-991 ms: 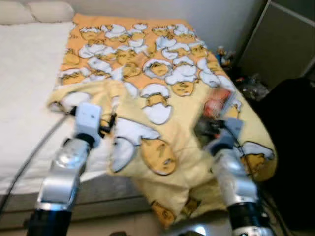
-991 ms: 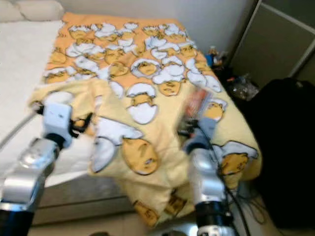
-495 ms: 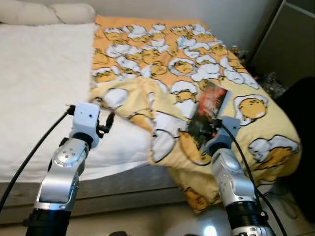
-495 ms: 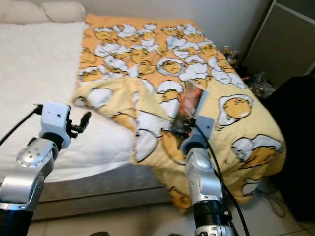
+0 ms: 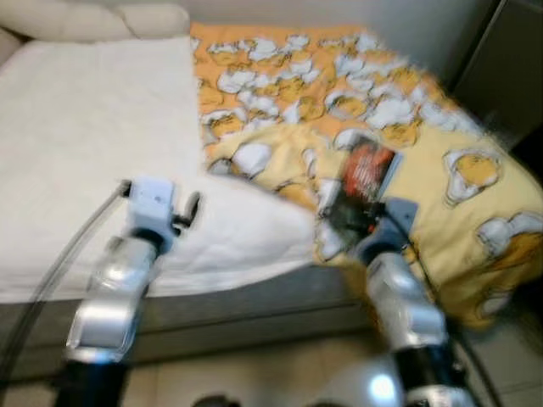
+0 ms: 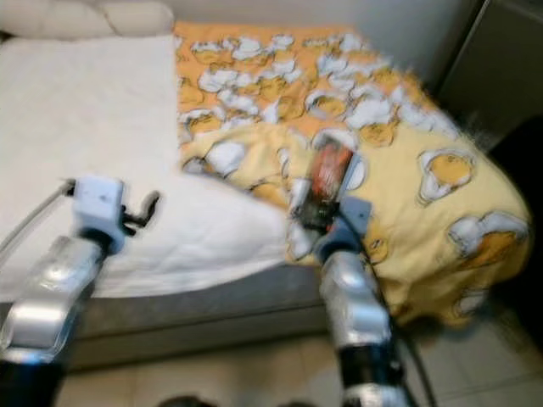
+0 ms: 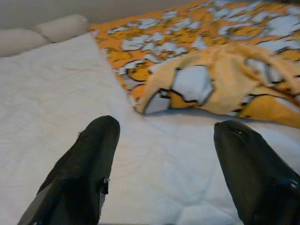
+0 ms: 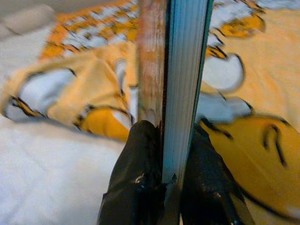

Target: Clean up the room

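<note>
- Book [image 5: 365, 174] clamped upright, near its lower edge, between the two fingers [image 8: 136, 178] of the right gripper [image 8: 161, 154]; spine and page block stood on end, likely so the cover stays shut while carried.
- Held up off the bed [image 5: 93, 144], over its foot-side edge, above the rumpled fold of the blanket [image 5: 441, 170]; presumably picked up as clutter, a drop-off spot yet to be found.
- Blanket bunched toward the far side of the bed from the left arm, one corner folded back on itself, bare white sheet [image 7: 56, 93] laid open beside it; probably next in line for straightening.
- Left gripper [image 7: 161, 154] spread apart and holding nothing, poised just over the sheet at the near edge of the bed, perhaps kept free for the blanket.
- Pillows [image 5: 93, 17] lined up at the head of the bed, well apart from the book.
- Head views smeared, so fine detail on the book cover not legible.
</note>
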